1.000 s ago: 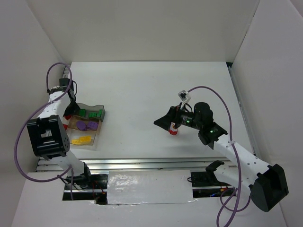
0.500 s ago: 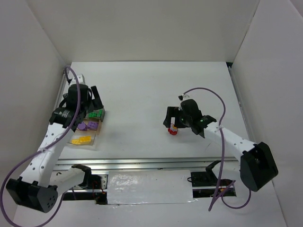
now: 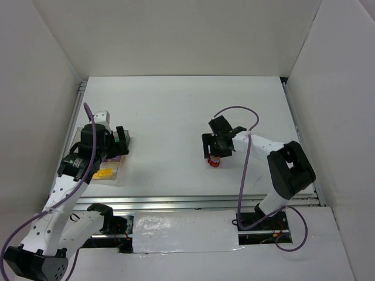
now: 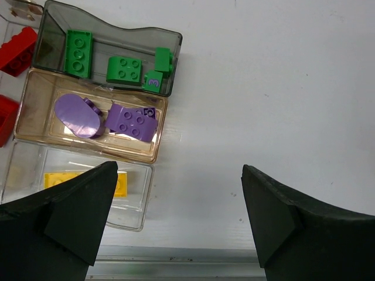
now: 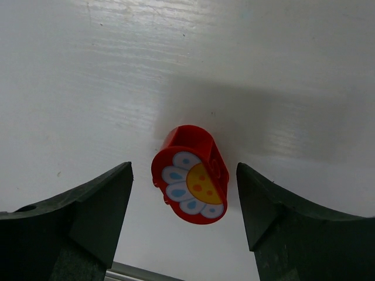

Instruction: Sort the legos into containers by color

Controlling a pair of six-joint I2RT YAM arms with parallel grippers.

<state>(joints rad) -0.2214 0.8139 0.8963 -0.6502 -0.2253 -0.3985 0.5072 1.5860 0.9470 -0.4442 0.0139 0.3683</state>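
A red rounded lego with a flower print [image 5: 190, 175] lies on the white table, also seen in the top view [image 3: 214, 162]. My right gripper [image 5: 183, 168] is open just above it, one finger on each side, not touching it; the top view shows this gripper too [image 3: 214, 152]. The containers [image 4: 164, 126] sit at the left: one tray holds green bricks [image 4: 123, 68], one holds purple pieces [image 4: 130, 122], and one holds a yellow brick [image 4: 55, 180]. Red bricks [image 4: 17, 50] lie at the far left edge. My left gripper [image 4: 179, 175] is open and empty, above the table just right of the trays.
The table's metal front rail [image 4: 176, 270] runs just below the trays. White walls enclose the table on three sides [image 3: 187, 41]. The right arm's purple cable [image 3: 243, 175] loops over the table near the red lego.
My left arm has swung from the left side of the trays to their right side. My right arm has folded in closer. The red lego has stayed in place.
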